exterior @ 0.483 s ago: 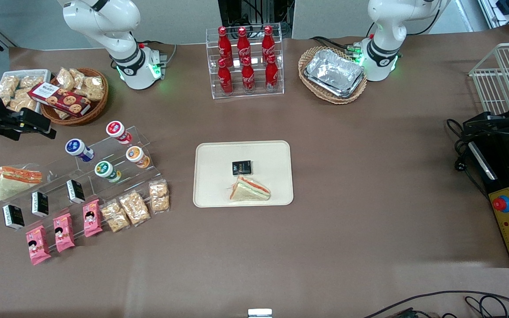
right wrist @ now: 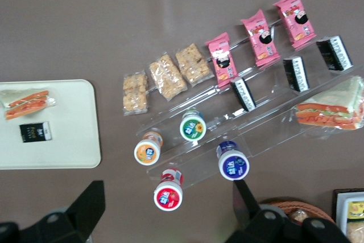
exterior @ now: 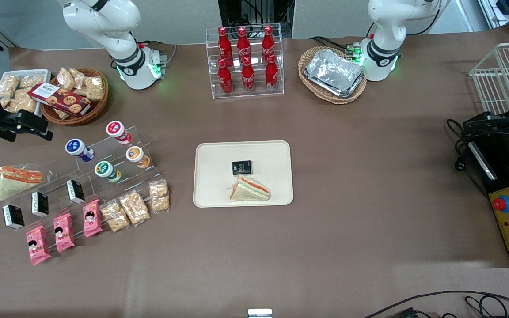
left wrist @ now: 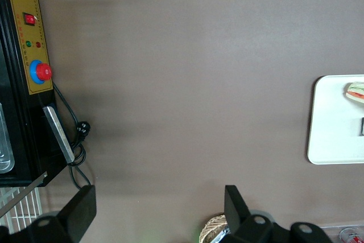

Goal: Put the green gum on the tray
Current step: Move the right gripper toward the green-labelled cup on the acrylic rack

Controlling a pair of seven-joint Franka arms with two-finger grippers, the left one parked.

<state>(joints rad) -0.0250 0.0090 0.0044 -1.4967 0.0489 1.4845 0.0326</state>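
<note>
A: Where is the end effector [exterior: 38, 127]?

B: At the working arm's end of the table, raised over the table edge beside the wicker basket of snacks [exterior: 77, 95]. The right wrist view shows its two fingers [right wrist: 85, 206] spread wide with nothing between them, above the clear stepped rack [exterior: 104, 154].

A: And the green gum [exterior: 106, 171]?

B: It lies on the rack's middle step, lid facing up, untouched. The orange-lidded bottle [exterior: 137, 156] lies just beside it on the same step, toward the tray. The blue-lidded bottle [exterior: 78, 149] and the red-lidded bottle [exterior: 118, 131] sit one step higher, farther from the front camera. The green gum [right wrist: 193, 126] also shows in the right wrist view, between the orange and blue lids.

A: What else is around the rack?

B: A wrapped sandwich [exterior: 16, 179] lies at its end nearest the table edge. Three small black packs [exterior: 40, 204] stand on the middle step. Three pink packets [exterior: 62, 232] and three bags of crackers [exterior: 135, 205] lie on the lowest step.

A: And the tray [exterior: 210, 194]?

B: It sits near the table's middle, well apart from the rack. It carries a small black pack [exterior: 241, 167] and, nearer the front camera, a wrapped sandwich half [exterior: 250, 189]. The green gum is not on it.
</note>
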